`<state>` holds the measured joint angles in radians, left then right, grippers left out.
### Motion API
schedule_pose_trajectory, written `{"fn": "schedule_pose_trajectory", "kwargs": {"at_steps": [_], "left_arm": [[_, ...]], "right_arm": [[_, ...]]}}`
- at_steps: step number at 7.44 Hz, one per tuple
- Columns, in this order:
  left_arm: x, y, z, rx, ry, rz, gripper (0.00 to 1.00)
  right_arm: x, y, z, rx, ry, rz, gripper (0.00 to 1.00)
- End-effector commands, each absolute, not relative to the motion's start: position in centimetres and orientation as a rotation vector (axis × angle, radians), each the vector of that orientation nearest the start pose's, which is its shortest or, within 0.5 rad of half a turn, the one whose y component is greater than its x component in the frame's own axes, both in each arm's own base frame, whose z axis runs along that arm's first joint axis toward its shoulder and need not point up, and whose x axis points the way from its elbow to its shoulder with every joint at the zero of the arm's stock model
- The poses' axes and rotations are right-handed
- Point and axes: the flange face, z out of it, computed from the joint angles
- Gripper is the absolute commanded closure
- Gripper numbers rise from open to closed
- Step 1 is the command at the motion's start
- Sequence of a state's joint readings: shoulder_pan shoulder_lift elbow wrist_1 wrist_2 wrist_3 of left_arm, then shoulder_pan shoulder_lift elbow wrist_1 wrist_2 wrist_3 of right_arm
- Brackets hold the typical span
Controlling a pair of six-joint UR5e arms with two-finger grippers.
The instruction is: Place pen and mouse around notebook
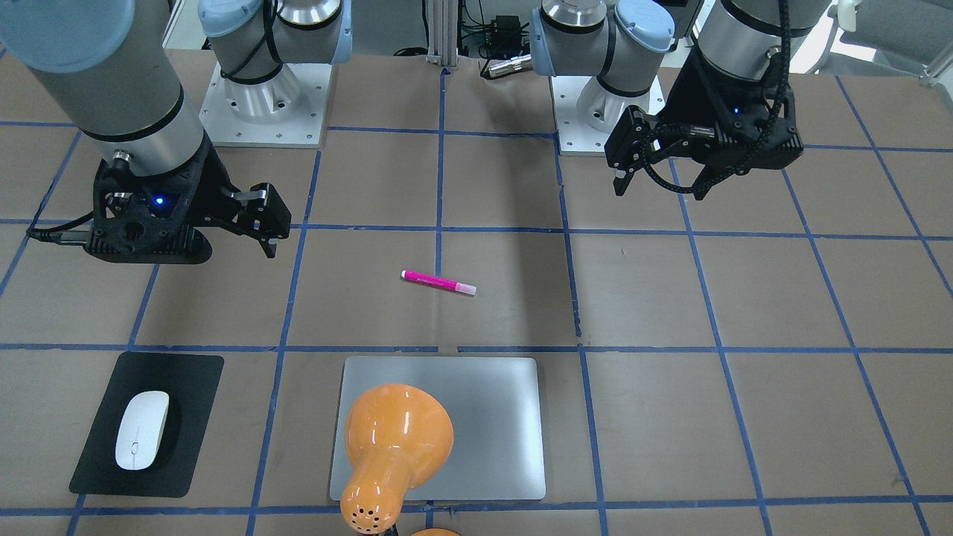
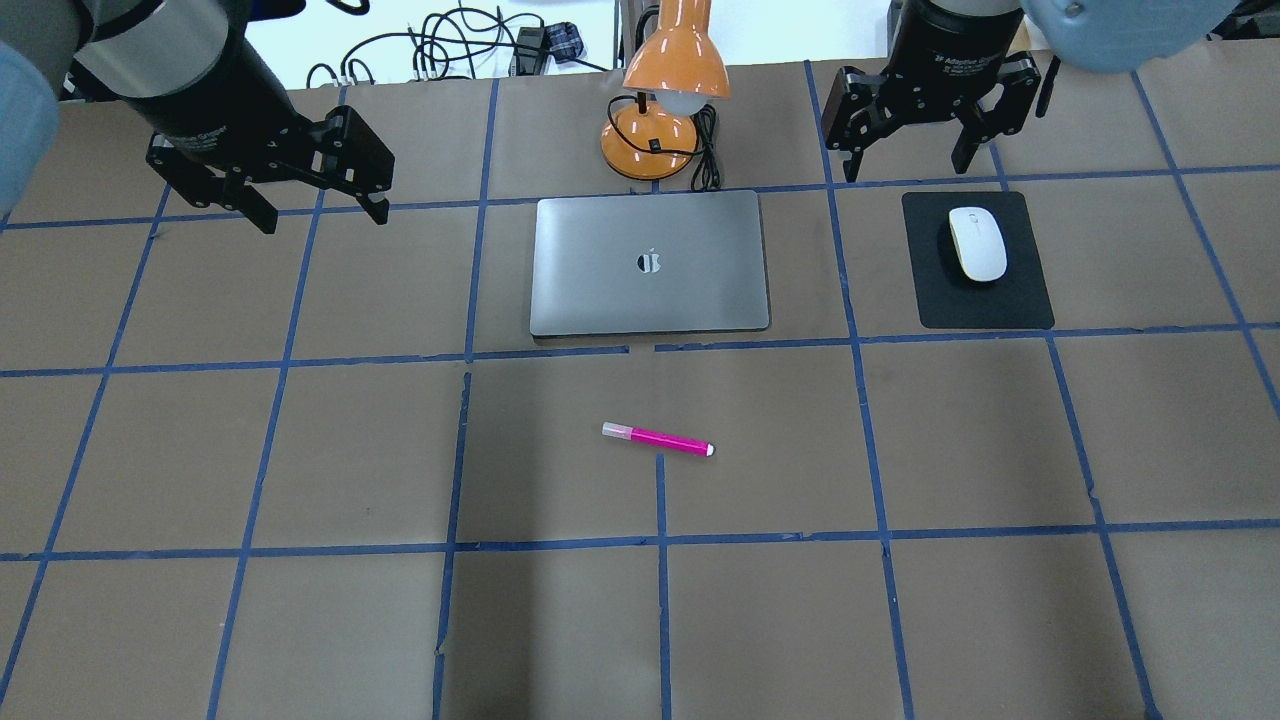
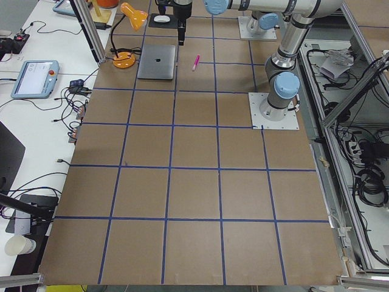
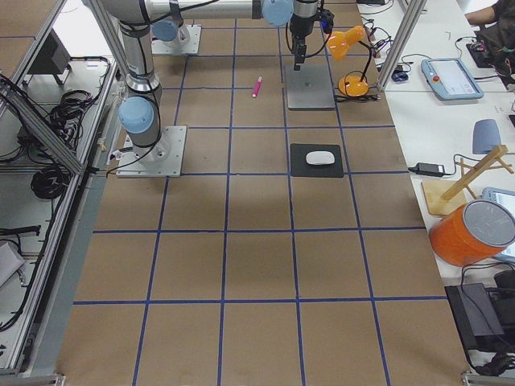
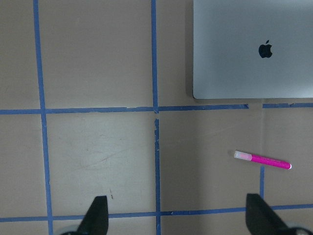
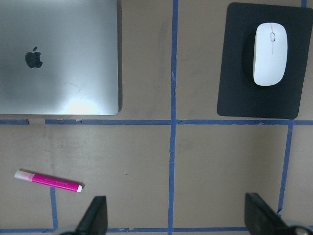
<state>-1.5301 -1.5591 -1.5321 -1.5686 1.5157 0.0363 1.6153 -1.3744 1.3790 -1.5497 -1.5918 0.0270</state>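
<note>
The silver-grey notebook (image 2: 650,262) lies closed at the far middle of the table. The magenta pen (image 2: 657,439) lies flat on the brown table surface, nearer the robot than the notebook and apart from it. The white mouse (image 2: 977,243) rests on a black mat (image 2: 975,305) to the notebook's right. My left gripper (image 2: 322,215) hovers open and empty to the notebook's far left. My right gripper (image 2: 910,168) hovers open and empty on my side of the mat. The left wrist view shows the pen (image 5: 262,159) and the notebook (image 5: 254,49); the right wrist view shows the mouse (image 6: 270,54).
An orange desk lamp (image 2: 675,70) stands behind the notebook, its shade leaning over the notebook's far edge (image 1: 394,439). Its cable lies beside its base. Blue tape lines grid the brown table.
</note>
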Motion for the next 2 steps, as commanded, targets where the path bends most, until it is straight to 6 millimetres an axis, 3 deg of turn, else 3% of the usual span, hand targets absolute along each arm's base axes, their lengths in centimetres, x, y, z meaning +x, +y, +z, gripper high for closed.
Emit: {"fn": "schedule_pose_trajectory", "kwargs": {"at_steps": [1,2], "left_arm": [[-11.53,-49.67,51.26,-0.012,3.193,-0.087,0.0],[-11.45,-49.73,51.31,-0.012,3.193,-0.094,0.0]], "right_arm": [[15.65,-56.58,47.54,-0.03,3.164,0.04,0.0],[15.66,-56.56,47.46,-0.027,3.162,0.042,0.0]]}}
